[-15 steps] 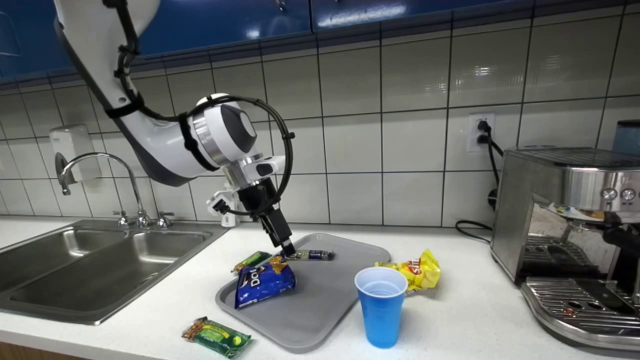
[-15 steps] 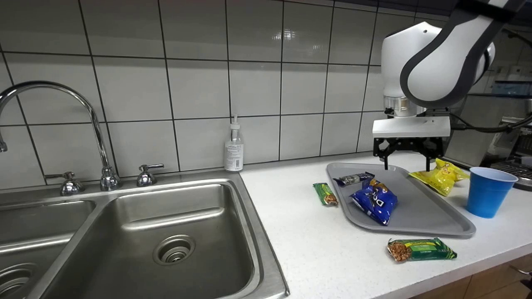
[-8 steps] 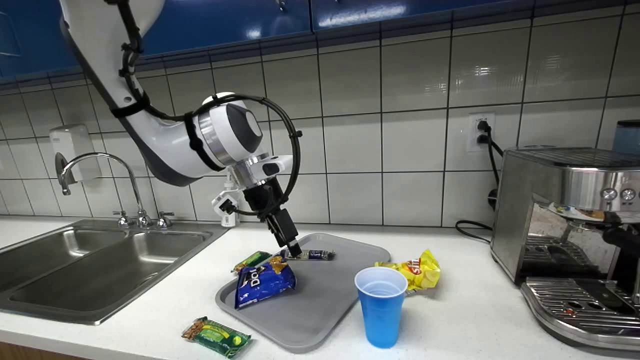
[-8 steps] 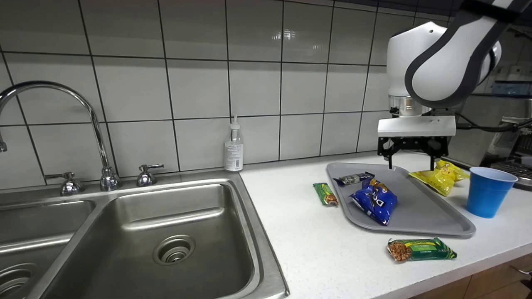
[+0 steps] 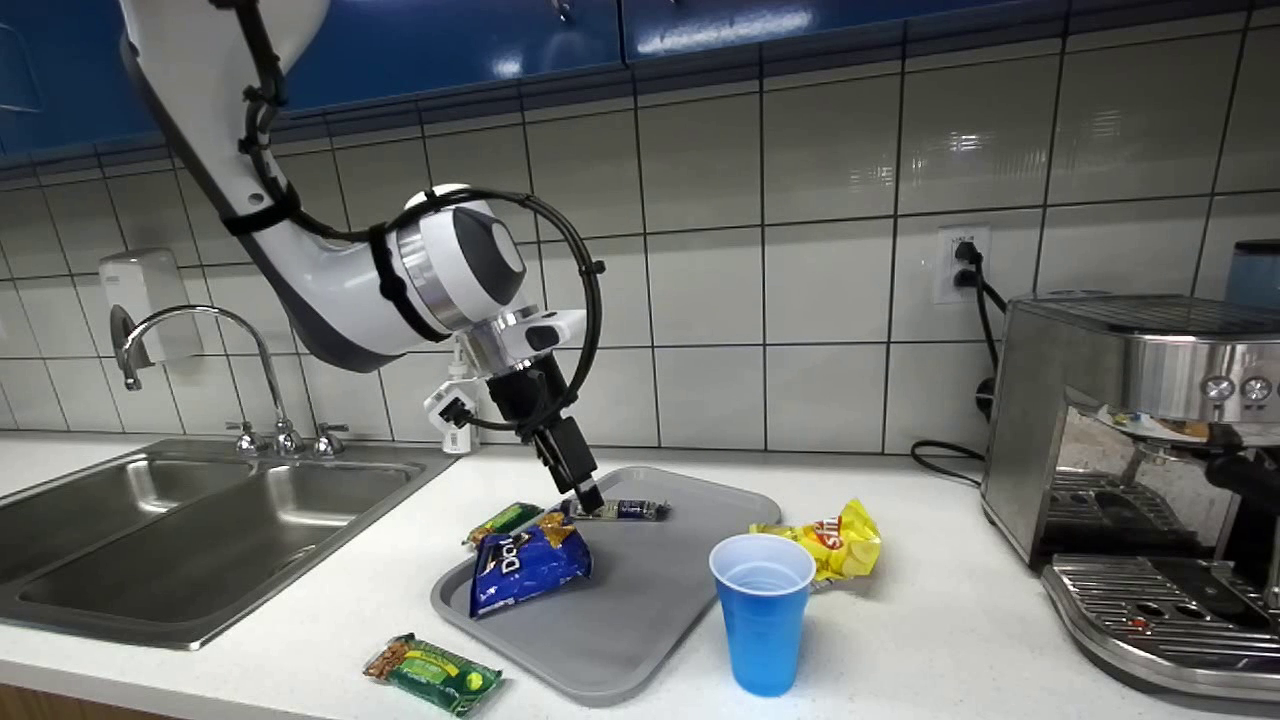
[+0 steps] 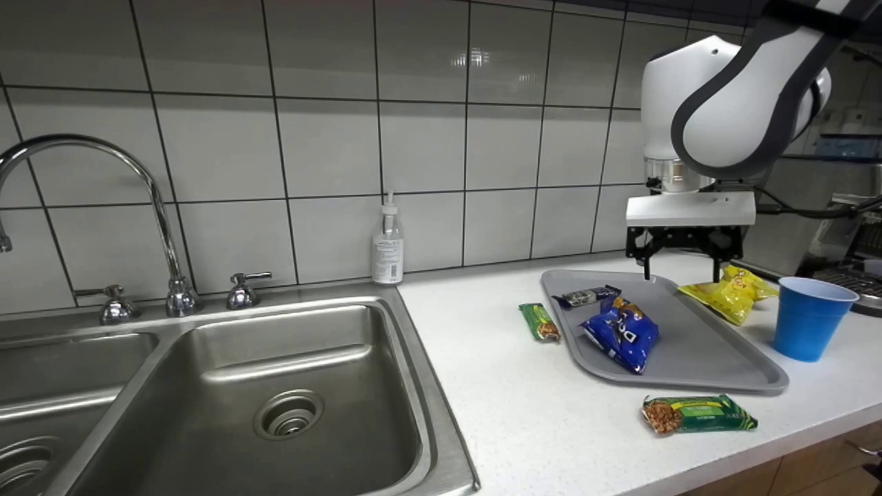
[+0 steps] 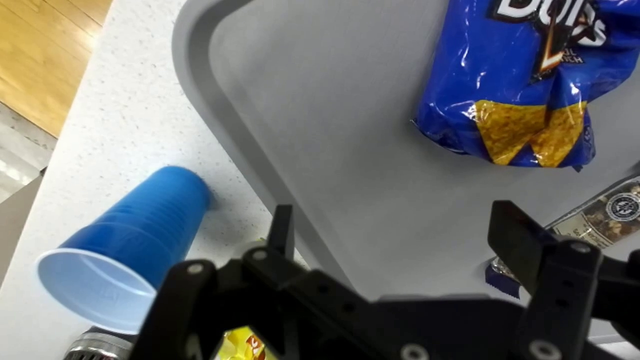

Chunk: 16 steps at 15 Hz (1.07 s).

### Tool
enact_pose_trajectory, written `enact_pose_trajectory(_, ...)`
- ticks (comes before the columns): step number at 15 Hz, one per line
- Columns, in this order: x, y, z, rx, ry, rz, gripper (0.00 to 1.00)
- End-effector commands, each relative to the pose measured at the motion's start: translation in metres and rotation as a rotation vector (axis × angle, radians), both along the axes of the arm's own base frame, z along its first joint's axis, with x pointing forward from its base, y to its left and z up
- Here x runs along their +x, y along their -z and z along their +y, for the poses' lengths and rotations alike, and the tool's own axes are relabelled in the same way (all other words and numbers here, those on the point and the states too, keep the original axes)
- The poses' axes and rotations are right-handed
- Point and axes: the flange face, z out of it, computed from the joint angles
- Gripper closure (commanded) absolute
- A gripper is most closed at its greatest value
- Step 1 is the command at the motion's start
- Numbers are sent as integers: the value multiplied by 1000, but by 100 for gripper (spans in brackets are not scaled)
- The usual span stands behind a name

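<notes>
My gripper (image 7: 393,212) stands wide apart above the grey tray (image 7: 350,125), nothing between its fingers. In both exterior views the gripper (image 6: 681,278) hangs over the tray's far part. A blue chip bag (image 7: 500,80) lies on the tray, with a snack bar (image 7: 615,215) near it, partly behind one finger in the wrist view. Off the tray are a yellow chip bag (image 6: 734,293), mostly hidden by the gripper in the wrist view, and an upright blue cup (image 5: 763,630). Two green bars lie on the counter, one (image 6: 539,322) beside the tray, another (image 6: 703,415) near the front edge.
A double steel sink (image 5: 240,530) with a tall faucet (image 6: 148,179) is set into the counter. Behind it stands a soap bottle (image 6: 389,248). A metal coffee machine (image 5: 1130,420) occupies the opposite end. The tiled wall (image 5: 700,290) closes off the back.
Over the first half second the arm shifted slightly to the right in both exterior views, its gripper staying open. Since then it has held still. The objects have not moved.
</notes>
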Motion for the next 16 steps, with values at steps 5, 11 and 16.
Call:
enact_pose_trajectory(5,3,-31,-30,-21,-8,-51,0)
enact_pose_trajectory(11,5,-44,-66,-53,22,-73,0)
enact_pose_trajectory(16,2,-47,-86,-73,36,-81,0)
